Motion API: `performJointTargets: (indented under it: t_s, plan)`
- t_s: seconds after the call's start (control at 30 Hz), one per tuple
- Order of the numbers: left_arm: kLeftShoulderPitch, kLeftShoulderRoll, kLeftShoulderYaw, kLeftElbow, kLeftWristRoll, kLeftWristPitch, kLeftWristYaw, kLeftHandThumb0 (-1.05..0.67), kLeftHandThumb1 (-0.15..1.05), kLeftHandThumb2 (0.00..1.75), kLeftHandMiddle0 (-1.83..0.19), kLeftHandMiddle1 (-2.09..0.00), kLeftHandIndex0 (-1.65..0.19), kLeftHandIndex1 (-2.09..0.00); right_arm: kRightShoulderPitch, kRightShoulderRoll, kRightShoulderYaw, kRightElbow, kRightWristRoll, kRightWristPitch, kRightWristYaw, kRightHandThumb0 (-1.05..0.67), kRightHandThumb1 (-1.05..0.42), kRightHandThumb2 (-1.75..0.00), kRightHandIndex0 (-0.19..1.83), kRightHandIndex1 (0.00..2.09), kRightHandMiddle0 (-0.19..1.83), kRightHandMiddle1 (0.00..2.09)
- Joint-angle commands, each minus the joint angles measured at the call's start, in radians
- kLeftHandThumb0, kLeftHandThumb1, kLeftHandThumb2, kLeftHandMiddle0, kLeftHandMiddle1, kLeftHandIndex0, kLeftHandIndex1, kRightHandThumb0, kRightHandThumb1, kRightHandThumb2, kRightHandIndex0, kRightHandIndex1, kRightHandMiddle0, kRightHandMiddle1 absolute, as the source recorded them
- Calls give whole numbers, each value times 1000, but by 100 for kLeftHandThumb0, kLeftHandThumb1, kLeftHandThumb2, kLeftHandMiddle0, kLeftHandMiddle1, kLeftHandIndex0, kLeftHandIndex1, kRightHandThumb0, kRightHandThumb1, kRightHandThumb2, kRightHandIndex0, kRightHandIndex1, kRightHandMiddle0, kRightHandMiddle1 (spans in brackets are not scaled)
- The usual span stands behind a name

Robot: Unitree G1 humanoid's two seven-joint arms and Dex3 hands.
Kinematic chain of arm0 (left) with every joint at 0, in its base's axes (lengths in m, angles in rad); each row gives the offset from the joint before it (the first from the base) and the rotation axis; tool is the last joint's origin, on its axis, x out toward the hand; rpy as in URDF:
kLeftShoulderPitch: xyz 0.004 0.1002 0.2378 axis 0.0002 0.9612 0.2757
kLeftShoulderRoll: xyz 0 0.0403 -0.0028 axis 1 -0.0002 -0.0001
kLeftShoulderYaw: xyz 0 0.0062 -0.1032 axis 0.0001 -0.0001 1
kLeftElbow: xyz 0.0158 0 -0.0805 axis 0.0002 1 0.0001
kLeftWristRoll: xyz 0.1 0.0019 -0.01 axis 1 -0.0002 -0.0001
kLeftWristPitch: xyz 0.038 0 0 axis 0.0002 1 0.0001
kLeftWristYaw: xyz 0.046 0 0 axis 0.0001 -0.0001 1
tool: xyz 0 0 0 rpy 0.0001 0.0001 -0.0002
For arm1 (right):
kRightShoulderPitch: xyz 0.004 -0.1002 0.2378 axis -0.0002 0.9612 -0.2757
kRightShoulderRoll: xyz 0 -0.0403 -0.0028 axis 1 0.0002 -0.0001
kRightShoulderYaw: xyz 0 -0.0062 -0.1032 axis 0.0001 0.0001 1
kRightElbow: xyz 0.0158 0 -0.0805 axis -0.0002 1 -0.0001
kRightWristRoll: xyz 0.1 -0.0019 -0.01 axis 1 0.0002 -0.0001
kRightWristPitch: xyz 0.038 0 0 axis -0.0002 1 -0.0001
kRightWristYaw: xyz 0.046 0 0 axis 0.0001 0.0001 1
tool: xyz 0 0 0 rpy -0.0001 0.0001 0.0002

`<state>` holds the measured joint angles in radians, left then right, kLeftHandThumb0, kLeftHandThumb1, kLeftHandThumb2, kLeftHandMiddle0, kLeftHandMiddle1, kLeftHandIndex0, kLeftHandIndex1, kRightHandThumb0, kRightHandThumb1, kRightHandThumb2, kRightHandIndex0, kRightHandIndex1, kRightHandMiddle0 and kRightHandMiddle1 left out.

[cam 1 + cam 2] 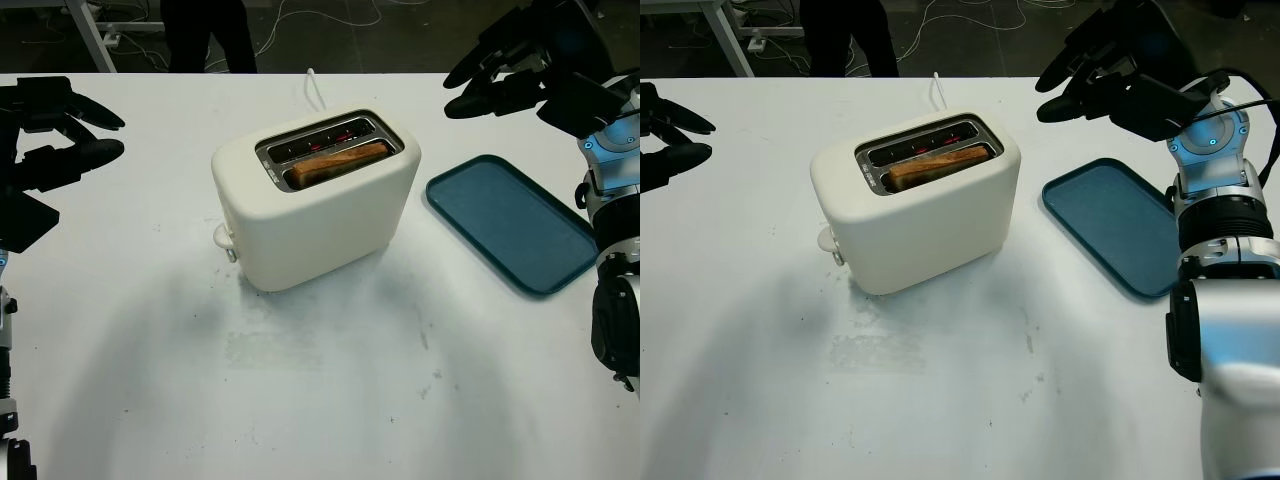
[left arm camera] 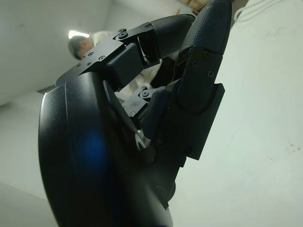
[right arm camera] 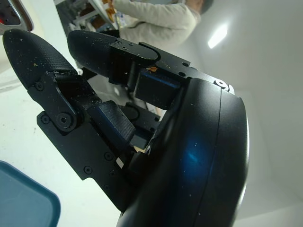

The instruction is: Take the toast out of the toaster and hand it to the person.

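left robot hand [image 1: 55,140]: open, at table's left edge | toast [image 1: 338,162]: seated in toaster [image 1: 315,195] slot, table centre; extraction and handover pending | tray [image 1: 510,222]: right | right robot hand [image 1: 520,75]: open, above far right corner

black screwed robot hand [image 1: 1095,75], silver-white forearm [image 1: 1225,230]

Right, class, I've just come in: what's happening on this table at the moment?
A robot faces a white toaster in the middle of a white table, with one slice of toast sitting in its nearer slot. Nothing is being handled yet. The left hand is open at the table's left edge, and the right hand is open, raised above the table's far right, beyond a blue tray. A person stands at the far side.
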<state>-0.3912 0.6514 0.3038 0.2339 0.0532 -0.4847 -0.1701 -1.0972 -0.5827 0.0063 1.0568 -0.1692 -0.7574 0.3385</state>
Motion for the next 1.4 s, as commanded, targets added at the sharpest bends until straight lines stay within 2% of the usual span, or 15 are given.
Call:
performJointTargets:
  t_s: [0.0,0.23,0.47,0.5,0.53,0.57,0.63,0.87,1.1,1.37]
  plan:
    - [-1,4,5,9,-2,-24,6,-79,87,0,-102,-101,-98,-75,-2,6,1,-11,5,8,-2,-105,-58,-5,155,29,152,10]
    - [-2,10,9,10,-21,-17,-9,-80,87,0,-103,-103,-97,-75,0,21,2,-34,17,36,31,-101,-52,-3,154,27,156,10]
    - [-4,17,20,34,-31,-34,-19,-82,87,0,-104,-102,-98,-75,3,31,8,-27,-3,17,-2,-92,-54,-8,157,30,157,7]
    - [-5,18,21,35,-30,-35,-20,-82,87,0,-104,-102,-98,-75,3,34,6,-26,4,12,3,-91,-52,-13,157,29,157,6]
    - [-6,18,21,39,-30,-40,-22,-82,88,1,-103,-102,-98,-75,3,36,6,-27,7,8,4,-91,-37,-43,157,29,157,5]
    - [-8,18,20,41,-30,-42,-23,-82,88,1,-103,-102,-98,-75,3,36,6,-28,8,7,5,-91,-26,-64,157,29,157,5]
    - [-10,20,19,42,-26,-43,-24,-82,88,0,-103,-103,-97,-75,5,35,7,-33,3,5,0,-90,-17,-82,157,28,157,6]
    - [-19,16,18,40,-30,-40,-24,-82,87,0,-104,-101,-98,-76,11,22,16,-52,-17,1,-22,-92,-20,-72,157,27,157,7]
    - [-5,2,18,15,-19,-19,-8,-84,87,0,-106,-100,-99,-75,19,10,14,-78,-6,39,-4,-90,-17,-71,157,27,157,8]
    - [20,-1,20,15,-10,-34,4,-83,87,0,-103,-103,-98,-78,24,3,8,-86,1,25,4,-93,-23,-69,157,27,157,6]
